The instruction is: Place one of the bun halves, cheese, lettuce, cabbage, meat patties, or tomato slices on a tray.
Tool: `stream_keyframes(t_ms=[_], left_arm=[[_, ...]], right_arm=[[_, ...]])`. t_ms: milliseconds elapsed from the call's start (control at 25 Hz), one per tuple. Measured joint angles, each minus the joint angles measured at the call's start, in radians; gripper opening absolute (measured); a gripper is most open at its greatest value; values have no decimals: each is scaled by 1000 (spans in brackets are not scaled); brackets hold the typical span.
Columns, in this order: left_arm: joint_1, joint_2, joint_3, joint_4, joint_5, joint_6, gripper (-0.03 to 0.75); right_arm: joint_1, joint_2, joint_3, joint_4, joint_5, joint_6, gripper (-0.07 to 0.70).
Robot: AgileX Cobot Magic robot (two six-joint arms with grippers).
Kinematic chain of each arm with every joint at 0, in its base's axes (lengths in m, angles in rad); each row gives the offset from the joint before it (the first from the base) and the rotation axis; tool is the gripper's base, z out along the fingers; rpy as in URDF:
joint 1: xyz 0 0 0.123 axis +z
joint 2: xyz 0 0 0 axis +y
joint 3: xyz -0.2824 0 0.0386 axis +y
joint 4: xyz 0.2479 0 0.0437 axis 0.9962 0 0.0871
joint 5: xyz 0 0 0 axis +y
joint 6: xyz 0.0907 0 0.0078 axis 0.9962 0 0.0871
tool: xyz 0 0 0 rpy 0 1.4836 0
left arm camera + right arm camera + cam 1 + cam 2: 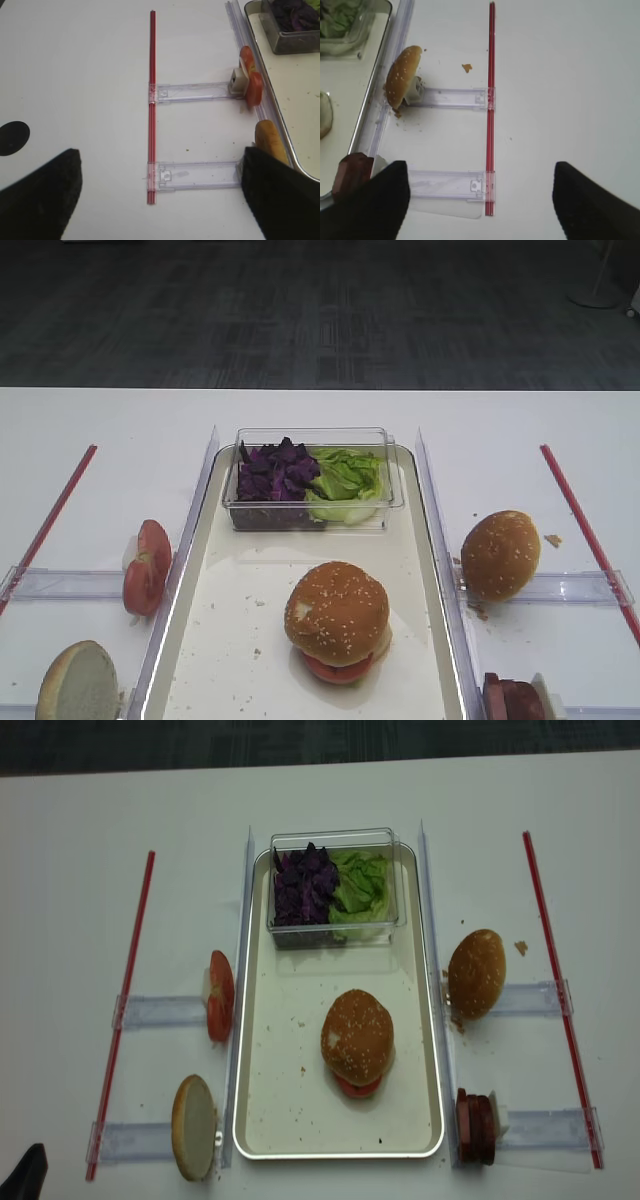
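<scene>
The cream tray (245,585) (285,1080) lies in the middle of the table. On it a sesame bun top with a pale patch (337,612) (357,1035) sits on a tomato slice (338,670). A clear box holds purple cabbage (275,472) (303,888) and lettuce (345,480) (362,890). Tomato slices (148,566) (250,82) and a cut-face bun half (78,682) (270,140) stand in the left racks. Meat patties (477,1125) (352,172) stand at the right. No cheese shows. My right gripper (480,185) and left gripper (160,170) are both open and hold nothing, each over bare table beside the tray.
A second sesame bun (499,554) (402,75) leans in the right rack (452,97). Red rods (125,1010) (558,990) run along both outer sides. Clear rails (435,530) flank the tray. Crumbs (466,67) lie near the right bun.
</scene>
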Motion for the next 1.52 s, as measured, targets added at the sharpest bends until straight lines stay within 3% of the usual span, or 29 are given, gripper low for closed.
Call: stream_keyframes(t_ms=[240, 1520], left_arm=[[0, 0, 0, 0, 0, 0, 597], [0, 0, 0, 0, 0, 0, 598]], right_arm=[[0, -123, 0, 0, 2, 4, 604], [0, -125, 1, -20, 2, 48, 603]])
